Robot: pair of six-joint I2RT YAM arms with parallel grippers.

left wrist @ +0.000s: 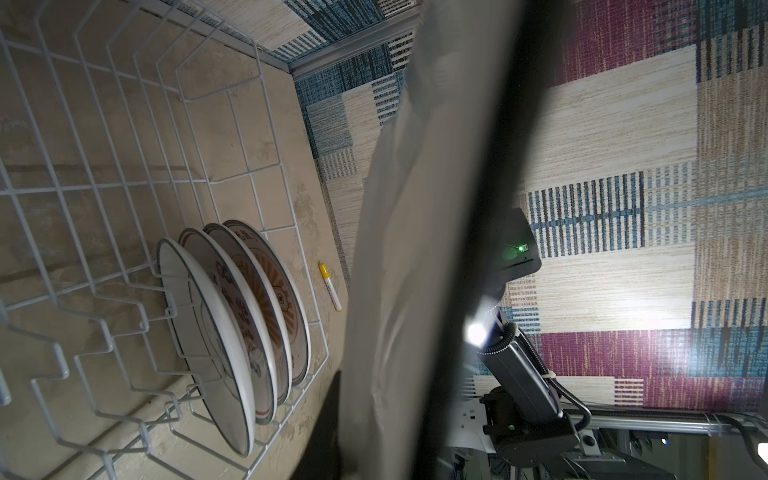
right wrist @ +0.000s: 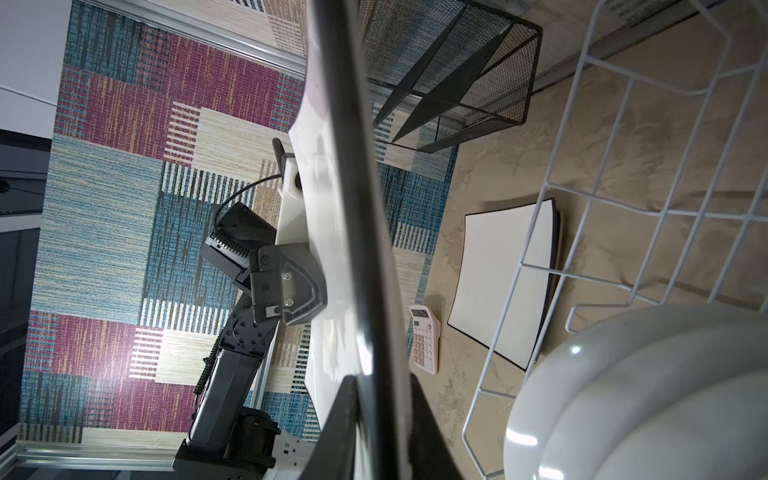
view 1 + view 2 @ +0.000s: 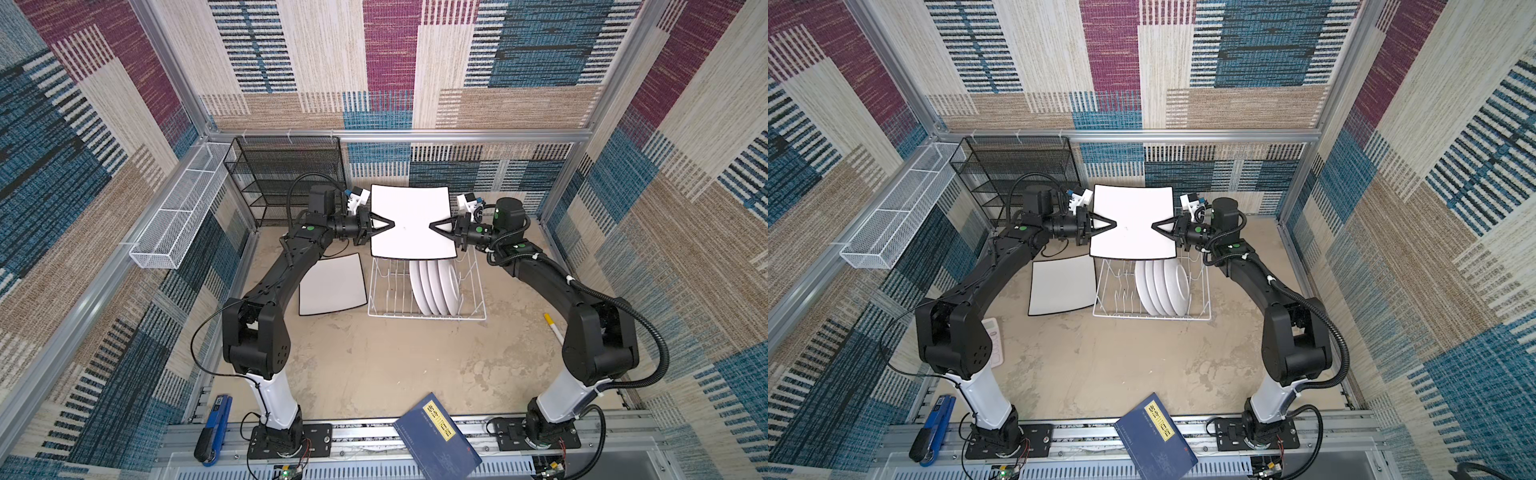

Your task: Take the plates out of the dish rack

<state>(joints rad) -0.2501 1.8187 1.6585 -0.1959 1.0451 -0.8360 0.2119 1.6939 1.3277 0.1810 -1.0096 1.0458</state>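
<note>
A large square plate (image 3: 411, 208) (image 3: 1133, 208), white faced with a black edge, hangs level above the far end of the white wire dish rack (image 3: 478, 305) (image 3: 1204, 305). My left gripper (image 3: 390, 224) (image 3: 1113, 224) is shut on its left edge and my right gripper (image 3: 432, 227) (image 3: 1154, 226) is opening at its right edge. In the right wrist view the plate (image 2: 332, 216) runs edge-on between the right gripper's (image 2: 382, 424) fingers. Several round plates (image 3: 434, 286) (image 1: 249, 316) stand upright in the rack. A second square plate (image 3: 332, 284) (image 2: 498, 274) lies flat on the table, left of the rack.
A black mesh shelf unit (image 3: 286, 178) stands at the back left, with a long white mesh tray (image 3: 178, 216) on the left wall. A yellow-capped marker (image 3: 552, 328) lies right of the rack. A pink calculator (image 2: 424, 338), a blue book (image 3: 436, 436) and a blue tool (image 3: 212, 432) lie nearer the front.
</note>
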